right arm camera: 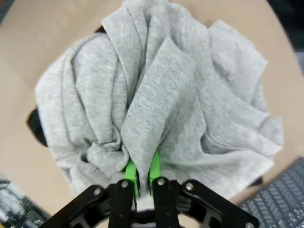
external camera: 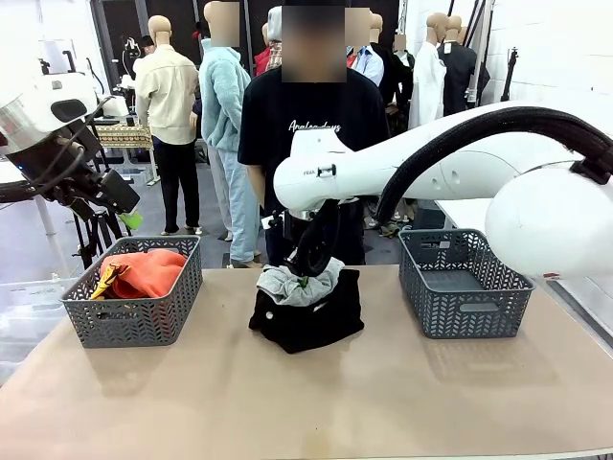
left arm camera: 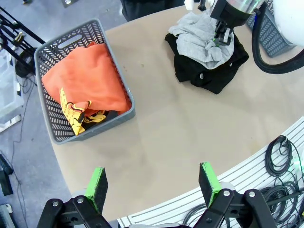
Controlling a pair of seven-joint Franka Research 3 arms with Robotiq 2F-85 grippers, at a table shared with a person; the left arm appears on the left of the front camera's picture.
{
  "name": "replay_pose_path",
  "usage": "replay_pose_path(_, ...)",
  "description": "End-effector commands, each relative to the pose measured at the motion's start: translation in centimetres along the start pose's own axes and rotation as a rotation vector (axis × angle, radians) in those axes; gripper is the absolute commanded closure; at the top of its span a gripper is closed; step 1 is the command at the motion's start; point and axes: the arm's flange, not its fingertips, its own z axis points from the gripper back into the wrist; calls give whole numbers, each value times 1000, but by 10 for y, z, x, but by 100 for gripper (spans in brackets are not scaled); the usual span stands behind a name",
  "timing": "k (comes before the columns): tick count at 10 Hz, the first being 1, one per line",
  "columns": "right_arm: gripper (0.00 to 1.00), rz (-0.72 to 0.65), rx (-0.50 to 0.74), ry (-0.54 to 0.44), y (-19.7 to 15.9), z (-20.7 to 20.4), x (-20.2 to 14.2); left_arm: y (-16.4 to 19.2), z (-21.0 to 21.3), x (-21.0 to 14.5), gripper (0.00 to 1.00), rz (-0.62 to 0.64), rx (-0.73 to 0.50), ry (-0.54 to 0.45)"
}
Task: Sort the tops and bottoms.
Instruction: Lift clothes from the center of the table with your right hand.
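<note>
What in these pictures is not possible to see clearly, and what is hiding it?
- Front and left wrist views: the grey top covers the black garments, so their number is unclear.
- Right wrist view: the right gripper pinches the grey cloth, and its pad tips are buried in folds.
- Front view: the right basket hides the front part of its floor behind its near wall.
- Left wrist view: the orange top hides what lies beneath it in the left basket.

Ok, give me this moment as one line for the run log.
right gripper: shut on grey top | grey top: atop black bottoms | orange top: in left basket | left gripper: open, holding nothing
</note>
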Motion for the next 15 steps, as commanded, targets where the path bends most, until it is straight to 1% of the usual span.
replay_pose_path(1,100,-41,-18,-66,1,40,0,1,1,2,0,3,0,-2)
replay_pose_path(2,100,-20,-65,-138,8,75,-4,1,1,2,0,3,0,-2)
replay_pose_path(3,100,-16,-117,-185,16,108,-6,1,1,2,0,3,0,-2)
replay_pose_path(4,100,-15,-134,-215,22,139,-7,1,1,2,0,3,0,-2)
replay_pose_path(6,100,14,-149,-269,34,186,-7,1,1,2,0,3,0,-2)
replay_pose_path(7,100,29,-138,-306,35,194,-10,1,1,2,0,3,0,-2)
replay_pose_path(8,100,14,-128,-271,32,186,-12,1,1,2,0,3,0,-2)
replay_pose_path(12,100,17,-129,-273,33,187,-12,1,1,2,0,3,0,-2)
replay_pose_path(13,100,17,-202,-307,40,211,-14,1,1,2,0,3,0,-2)
replay_pose_path(14,100,6,-253,-308,42,229,-14,1,1,2,0,3,0,-2)
replay_pose_path(15,100,-18,-271,-291,37,239,-16,1,1,2,0,3,0,-2)
